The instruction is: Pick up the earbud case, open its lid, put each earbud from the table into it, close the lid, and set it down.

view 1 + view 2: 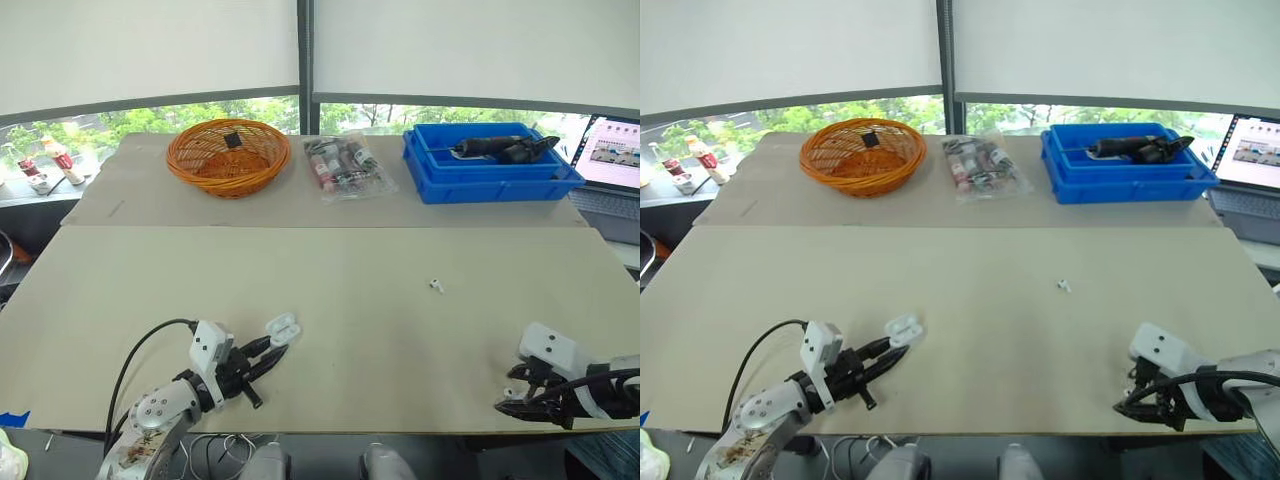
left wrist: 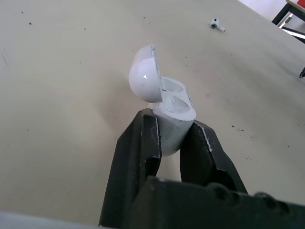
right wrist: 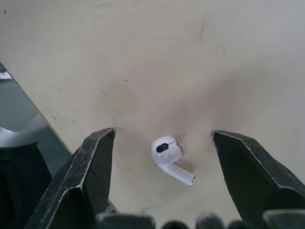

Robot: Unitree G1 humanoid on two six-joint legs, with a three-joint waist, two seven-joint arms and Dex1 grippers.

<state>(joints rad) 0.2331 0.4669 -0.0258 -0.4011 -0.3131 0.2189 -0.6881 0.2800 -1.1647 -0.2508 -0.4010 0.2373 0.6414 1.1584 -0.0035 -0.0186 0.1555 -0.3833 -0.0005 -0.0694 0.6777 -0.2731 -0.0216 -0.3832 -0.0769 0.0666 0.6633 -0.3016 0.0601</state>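
Right gripper [image 3: 163, 135]: fingers [image 3: 90, 167] spread wide, nothing held. One earbud [image 3: 167, 155] lies on the table [image 1: 350, 260] in the gap between them, touching neither and slightly palmward of the tips. Its stem runs slantwise across the gap, toward one finger and back toward the palm. Judgement: you will close partly along that axis, so expect a swivel. The table's rim is just beside the other finger.

Left gripper [image 2: 174, 121]: clamped on the earbud case [image 2: 171, 114], lid [image 2: 144, 78] open.

Second earbud [image 1: 436, 286]: well ahead of the right gripper.
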